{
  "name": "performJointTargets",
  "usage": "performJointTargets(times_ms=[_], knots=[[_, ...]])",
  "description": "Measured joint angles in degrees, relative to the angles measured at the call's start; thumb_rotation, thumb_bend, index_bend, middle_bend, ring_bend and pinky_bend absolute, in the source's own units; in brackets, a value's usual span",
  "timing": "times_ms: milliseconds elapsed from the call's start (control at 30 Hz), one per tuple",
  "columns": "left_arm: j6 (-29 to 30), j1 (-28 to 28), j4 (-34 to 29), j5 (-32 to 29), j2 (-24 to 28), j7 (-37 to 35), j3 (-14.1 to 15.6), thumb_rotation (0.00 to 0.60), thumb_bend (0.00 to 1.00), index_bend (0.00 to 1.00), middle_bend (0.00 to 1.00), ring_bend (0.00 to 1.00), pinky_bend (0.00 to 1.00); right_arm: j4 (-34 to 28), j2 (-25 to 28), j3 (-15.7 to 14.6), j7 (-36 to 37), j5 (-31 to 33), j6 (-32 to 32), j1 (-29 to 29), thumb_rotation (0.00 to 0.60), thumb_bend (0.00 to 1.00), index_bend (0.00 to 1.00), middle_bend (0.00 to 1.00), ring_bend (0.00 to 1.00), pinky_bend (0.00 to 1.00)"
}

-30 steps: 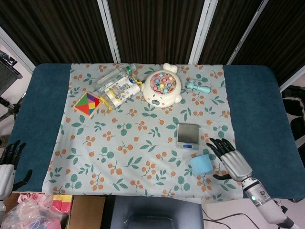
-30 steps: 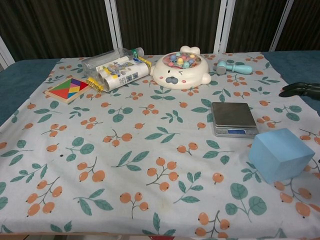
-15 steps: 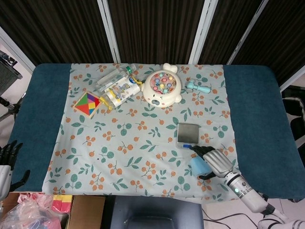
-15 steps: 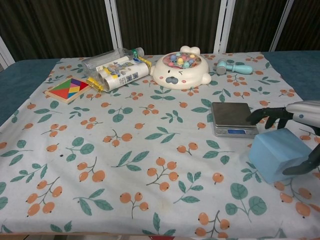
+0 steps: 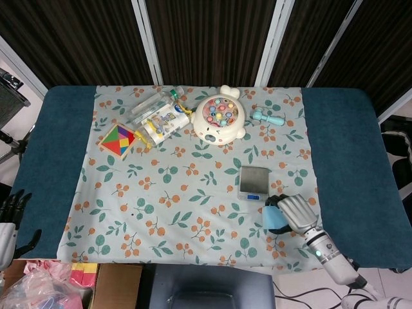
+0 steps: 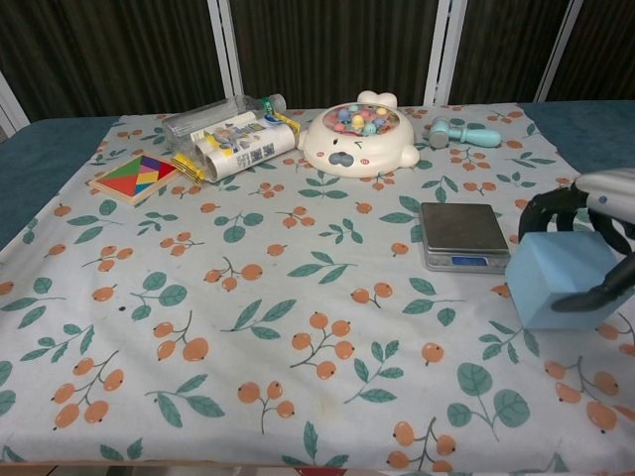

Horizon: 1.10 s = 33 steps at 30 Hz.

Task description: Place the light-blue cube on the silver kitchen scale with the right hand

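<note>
Your left hand (image 5: 9, 222) hangs off the table's near-left corner, fingers apart, holding nothing; your right hand (image 5: 293, 213) is wrapped over the light-blue cube (image 6: 564, 279), fingers on its far side and thumb on the near face; the cube sits just right of and nearer than the silver kitchen scale (image 6: 463, 235); beyond lie the fishing toy (image 6: 360, 136) and tangram puzzle (image 6: 138, 178).

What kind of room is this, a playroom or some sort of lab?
Probably a robot test setup, not a playroom. A robot right hand grips a light-blue cube beside a silver kitchen scale, on a table with a floral cloth and dark curtains behind. Toys such as a fishing game look like props.
</note>
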Motion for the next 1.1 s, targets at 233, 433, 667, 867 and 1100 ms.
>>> performJointTargets(times_ms=[233,433,667,867,1100], knots=[[-0.37,-0.20,-0.16,0.13,-0.11,0.62,0.08,0.600,0.34,0.05,0.00,0.00,0.34,-0.42,-0.02,4.76,2.81,2.25,2.21,1.16,0.600,0.12,0.83,0.70,0.75,0.81],[-0.64,-0.30,-0.17,0.01,-0.07,0.64,0.08,0.600,0.34,0.05,0.00,0.00,0.34,-0.22,-0.23,6.91,4.13,4.15,0.70,3.21,0.600,0.12,0.82,0.70,0.73,0.80],[-0.90,-0.38,-0.20,-0.20,0.02,0.50,0.05,0.600,0.34,0.05,0.00,0.00,0.34,5.61,-3.73,10.86,4.17,10.02,-5.09,8.61,0.600,0.12,0.82,0.70,0.72,0.79],[-1.02,-0.36,-0.38,-0.41,0.13,0.43,0.04,0.600,0.34,0.05,0.00,0.00,0.35,10.93,-7.59,12.06,4.19,12.92,-8.20,11.85,0.600,0.12,0.79,0.70,0.69,0.77],[-1.04,-0.36,-0.36,-0.32,0.22,0.10,0.08,0.600,0.34,0.05,0.00,0.00,0.35,13.10,-9.12,11.75,4.81,15.11,-11.18,13.53,0.600,0.12,0.56,0.54,0.52,0.64]])
